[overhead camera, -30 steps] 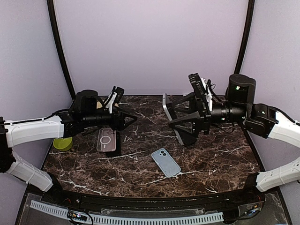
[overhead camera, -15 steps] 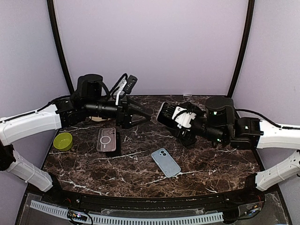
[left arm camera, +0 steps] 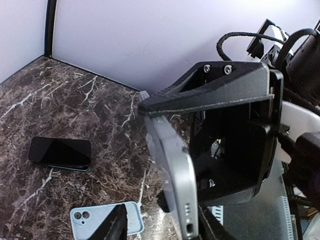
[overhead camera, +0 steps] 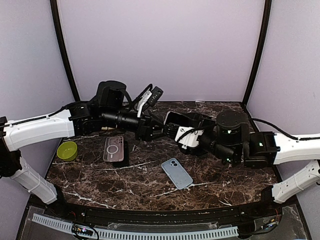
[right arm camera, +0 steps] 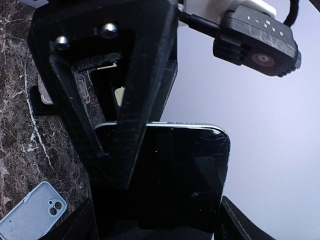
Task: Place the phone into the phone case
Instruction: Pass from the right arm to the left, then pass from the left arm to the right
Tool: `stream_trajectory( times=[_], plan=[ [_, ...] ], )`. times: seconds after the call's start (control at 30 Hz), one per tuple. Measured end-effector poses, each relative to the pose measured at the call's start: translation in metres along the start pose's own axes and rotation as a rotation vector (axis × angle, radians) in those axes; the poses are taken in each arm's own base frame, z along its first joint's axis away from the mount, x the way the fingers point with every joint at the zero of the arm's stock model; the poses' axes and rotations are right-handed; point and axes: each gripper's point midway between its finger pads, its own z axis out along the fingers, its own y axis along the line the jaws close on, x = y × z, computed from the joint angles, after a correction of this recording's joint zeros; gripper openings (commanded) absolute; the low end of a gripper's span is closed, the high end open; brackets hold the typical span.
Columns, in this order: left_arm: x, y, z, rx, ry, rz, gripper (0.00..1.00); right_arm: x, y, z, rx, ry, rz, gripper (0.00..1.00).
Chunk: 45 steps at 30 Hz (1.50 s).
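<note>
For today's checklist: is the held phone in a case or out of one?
Out: the phone shows a bare silver edge, no case around it.

Robot lab booth, plain lilac walls (overhead camera: 160,50), dark marble tabletop (overhead camera: 225,175)

I see the phone (right arm camera: 190,170), black screen and silver edge, gripped on its edge in mid-air by the right gripper (right arm camera: 155,222). The light-blue case (overhead camera: 177,173) lies flat below it.

Phone (right arm camera: 170,175) is half hidden behind the left gripper (overhead camera: 161,129), bottom cut off; blue case (right arm camera: 30,212) is cropped at the corner too.
</note>
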Motion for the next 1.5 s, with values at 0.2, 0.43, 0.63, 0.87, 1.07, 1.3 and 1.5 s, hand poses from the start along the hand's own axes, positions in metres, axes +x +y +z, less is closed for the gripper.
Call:
stream_trajectory(
  times=[0.2, 0.43, 0.63, 0.87, 1.07, 1.3, 1.5],
  plan=[
    [0.001, 0.0, 0.002, -0.011, 0.004, -0.005, 0.15, 0.002, 0.006, 0.004, -0.001, 0.022, -0.051, 0.12],
    [0.003, 0.0, 0.004, -0.018, 0.007, -0.045, 0.0, 0.005, 0.006, 0.006, 0.009, 0.044, -0.076, 0.13],
    [0.008, 0.002, 0.005, -0.015, -0.018, -0.05, 0.0, 0.008, 0.009, 0.006, -0.003, 0.057, -0.08, 0.85],
    [0.01, 0.006, -0.016, -0.088, -0.131, 0.021, 0.0, 0.012, -0.022, -0.002, 0.036, 0.013, 0.167, 0.98],
    [-0.02, -0.003, -0.05, -0.121, -0.35, 0.114, 0.0, 0.022, -0.081, -0.035, 0.074, -0.235, 0.572, 0.98],
    [-0.042, -0.023, -0.07, -0.034, -0.55, 0.159, 0.0, -0.001, -0.044, -0.022, -0.227, -0.509, 0.909, 0.68],
    [-0.047, -0.036, -0.071, 0.032, -0.585, 0.171, 0.0, -0.025, -0.027, -0.017, -0.417, -0.617, 1.013, 0.53]
  ],
)
